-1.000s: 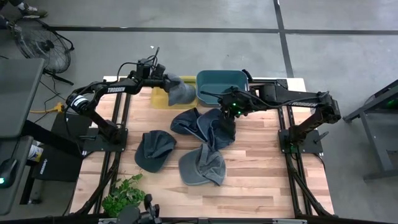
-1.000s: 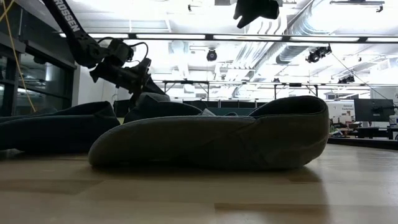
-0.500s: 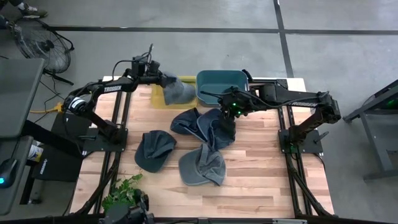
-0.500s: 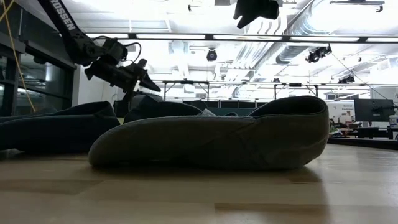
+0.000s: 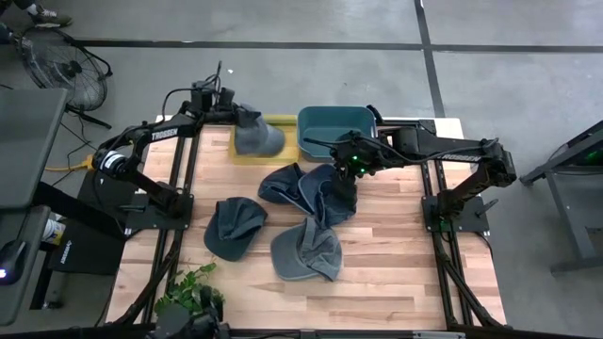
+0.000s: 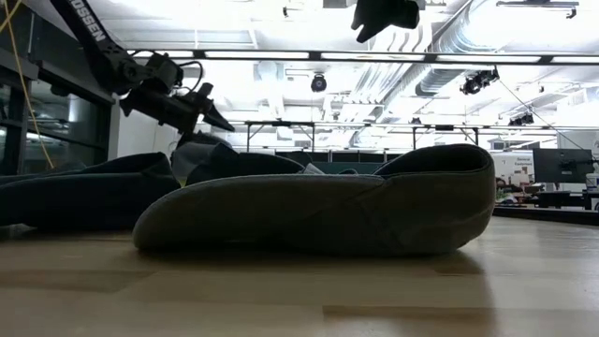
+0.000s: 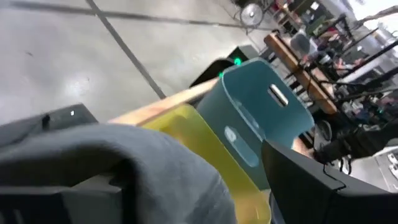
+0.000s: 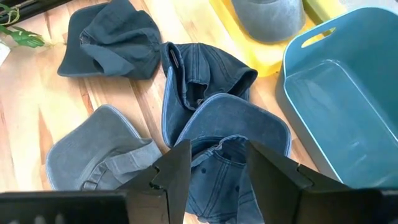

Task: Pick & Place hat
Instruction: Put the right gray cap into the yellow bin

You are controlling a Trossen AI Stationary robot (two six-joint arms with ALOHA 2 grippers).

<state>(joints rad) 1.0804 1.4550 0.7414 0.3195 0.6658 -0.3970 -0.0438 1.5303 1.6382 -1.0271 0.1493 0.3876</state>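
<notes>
Soft, light cloth throughout: grey cap (image 5: 258, 138) hanging slumped over the yellow tray (image 5: 283, 124) at the table's far left, with the left gripper's fingers apart but the cap still on one of them. Likely to fold and sag when lifted; best pinched at the stiffer brim or a bunched crown. Right gripper (image 8: 211, 163) hovering with fingers apart over the blue cap (image 8: 233, 127) mid-table, beside the teal bin (image 5: 335, 122).

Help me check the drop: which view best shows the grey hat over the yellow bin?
The high view: the grey hat hangs from the left gripper over the yellow bin, most of it in view. The right wrist view shows part of it, the left wrist view a blurred edge, the low view little.
</notes>
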